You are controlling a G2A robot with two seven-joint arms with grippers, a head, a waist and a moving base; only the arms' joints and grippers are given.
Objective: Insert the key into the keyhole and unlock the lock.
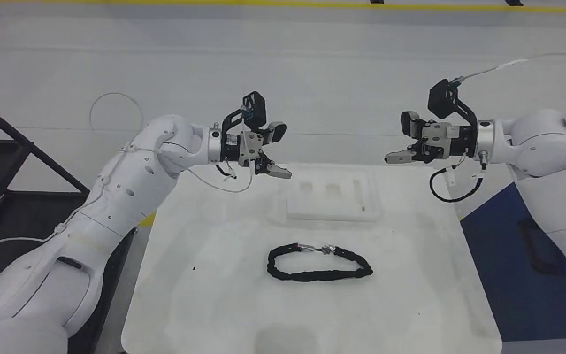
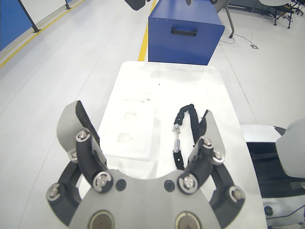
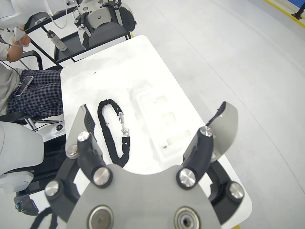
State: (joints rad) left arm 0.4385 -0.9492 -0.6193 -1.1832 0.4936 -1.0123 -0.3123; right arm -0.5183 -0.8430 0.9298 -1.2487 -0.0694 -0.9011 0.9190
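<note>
Closest in each wrist view stands that arm's own gripper: the left gripper [image 2: 143,110] has its jaws spread wide with nothing between them; the right gripper [image 3: 153,107] is likewise wide apart and empty. From above, the left one hangs in the air by the far left corner of the white table [image 1: 221,292]; the right one hangs by the far right corner; the two face one another, well apart, and both are well clear of what lies on the tabletop.

Near the middle of the table lies the chain lock [image 1: 318,263] — a black fabric-sleeved chain closed in a flat loop — on the robot's side of a white foam tray [image 1: 332,211]; chain and tray are near but do not touch. On the loop's far side, where its two ends meet, sits a short silver lock barrel [image 2: 176,144]; just beside it is a small bunch of silver metal that looks like the key [image 2: 176,129]; whether it sits in the keyhole is too small to tell. The tray has three shallow recesses in a row. Beyond the table on the right arm's side stands a blue cabinet [image 2: 183,41] with a black handle.
</note>
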